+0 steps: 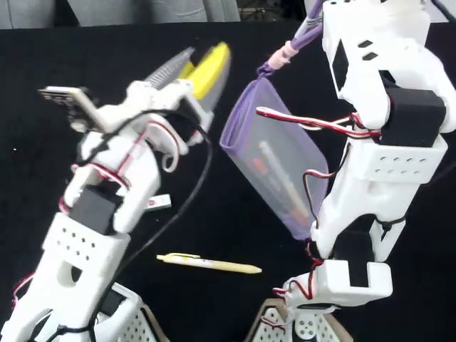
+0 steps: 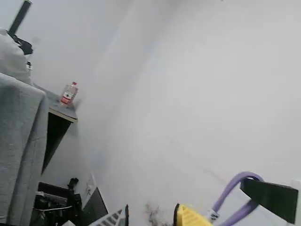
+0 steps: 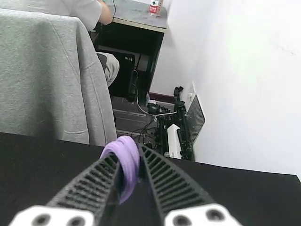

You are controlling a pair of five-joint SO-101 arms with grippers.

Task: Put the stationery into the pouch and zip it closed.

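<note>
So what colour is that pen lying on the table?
Pale yellow. The pen shows best in the high view.

The pen [image 1: 210, 264] lies on bare black desk [image 1: 235, 221] between the two arm bases, open from above. The pouch [image 1: 274, 167] slants across the middle, its loop [image 1: 269, 69] pinched in the right gripper [image 3: 128, 155], barring the right side. The left arm [image 1: 135, 171] and its cable [image 1: 194, 194] crowd the left. The left gripper [image 1: 196, 68], jaws apart, sits just beside the pouch's mouth.
</note>
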